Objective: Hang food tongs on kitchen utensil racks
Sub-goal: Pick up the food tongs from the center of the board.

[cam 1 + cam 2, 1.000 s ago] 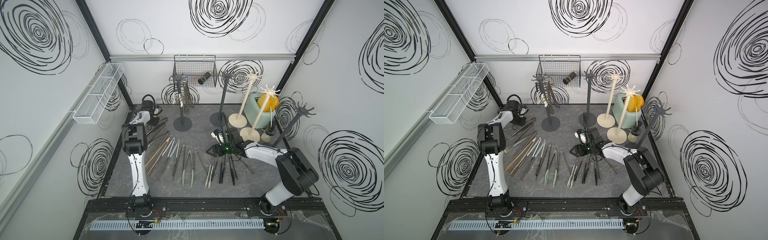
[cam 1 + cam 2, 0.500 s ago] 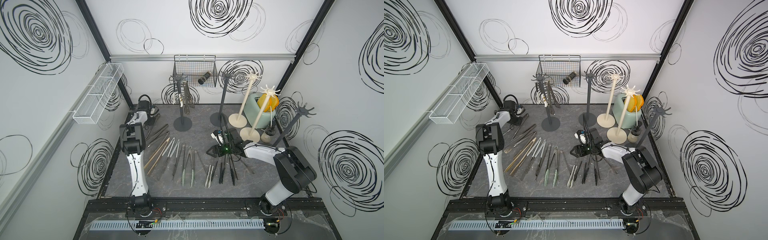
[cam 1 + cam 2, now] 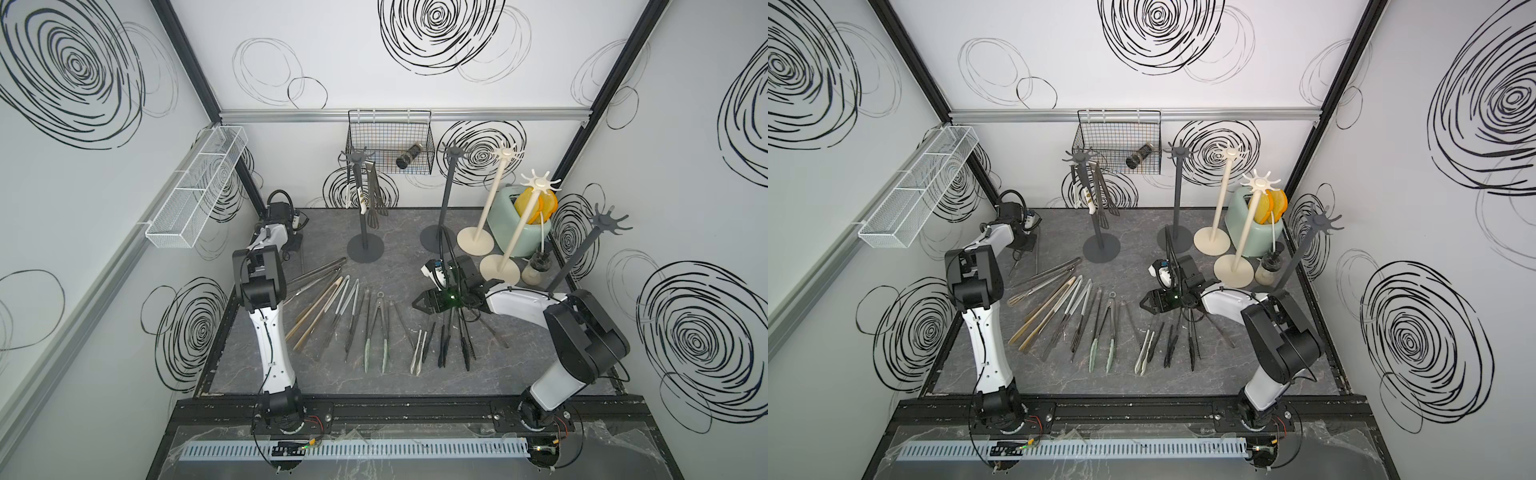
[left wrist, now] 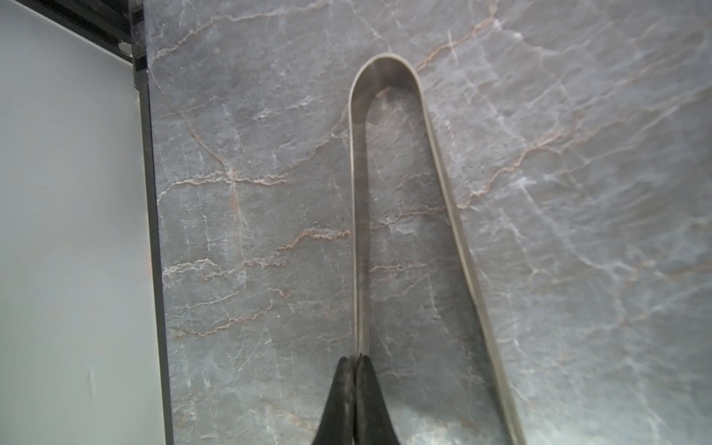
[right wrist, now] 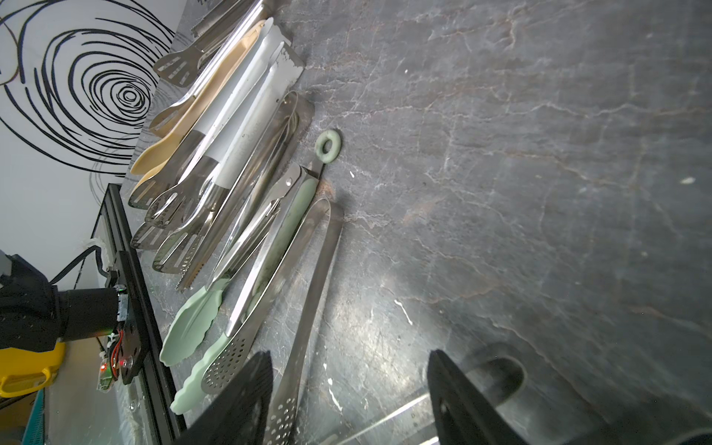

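Food tongs [image 4: 360, 231], clamped by L tool [image 4: 356, 361]

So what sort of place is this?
Likely a robot test booth dressed as a kitchen: white panel walls with black scribbled swirls, a grey marble-look tabletop, steel food tongs laid in a row.

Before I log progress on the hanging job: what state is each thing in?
Left hand, shut on one arm of steel tongs.
Right hand, open, over the row of tongs.
Row of tongs, lying on the table, not hung.
Back-left dark rack, upright, several hung tongs on it.
Middle dark rack, upright, hooks bare.
Two cream racks, upright, hooks bare.
Right dark rack, standing, hooks bare.
Wire basket, holding a jar on its side.
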